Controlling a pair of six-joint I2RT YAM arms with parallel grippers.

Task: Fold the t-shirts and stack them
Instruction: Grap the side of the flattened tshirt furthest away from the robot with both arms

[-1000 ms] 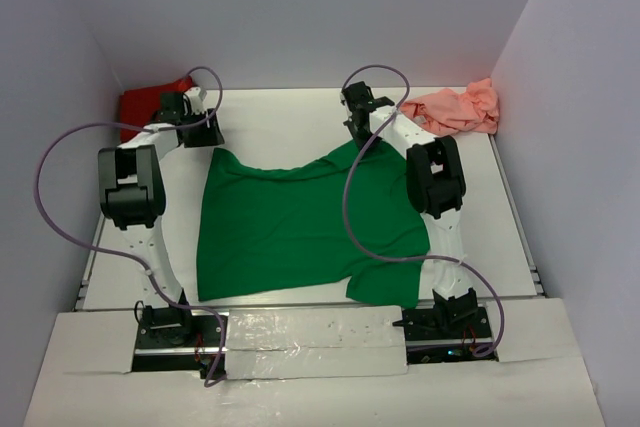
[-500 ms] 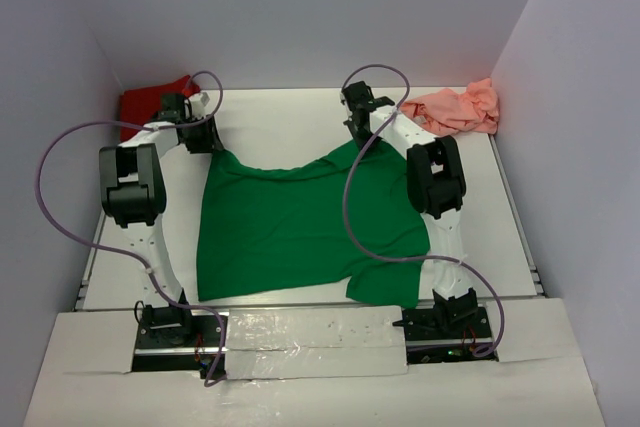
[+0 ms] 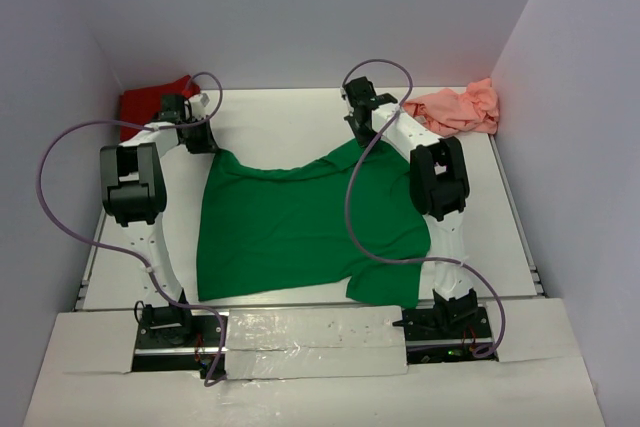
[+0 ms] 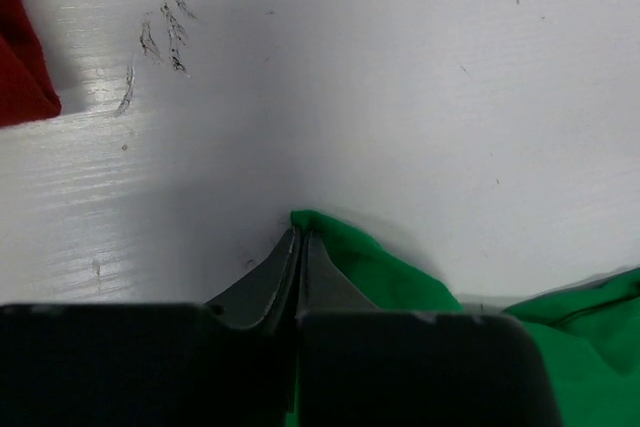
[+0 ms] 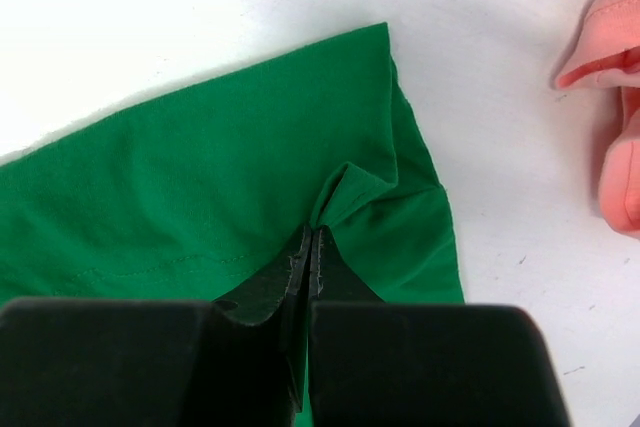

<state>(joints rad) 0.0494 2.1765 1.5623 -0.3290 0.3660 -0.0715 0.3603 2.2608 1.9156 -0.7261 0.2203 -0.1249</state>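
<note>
A bright green t-shirt [image 3: 300,222] lies spread over the middle of the table. My left gripper [image 3: 205,139] is shut on its far left corner [image 4: 345,247], pinching a fold of green cloth. My right gripper [image 3: 368,139] is shut on a raised fold of the same shirt [image 5: 250,167] near its far right corner. The dark red t-shirt [image 3: 145,107] lies bunched in the far left corner, its edge [image 4: 20,67] showing in the left wrist view. The salmon pink t-shirt [image 3: 460,107] is crumpled at the far right, also pink cloth [image 5: 610,97] in the right wrist view.
White walls close in the table [image 3: 290,117] on three sides. Purple cables [image 3: 60,162] loop from both arms. A white taped board [image 3: 310,332] covers the near edge between the arm bases.
My left gripper has stayed at the green shirt's far left corner and shut on it. The right gripper has stayed shut on its fold.
</note>
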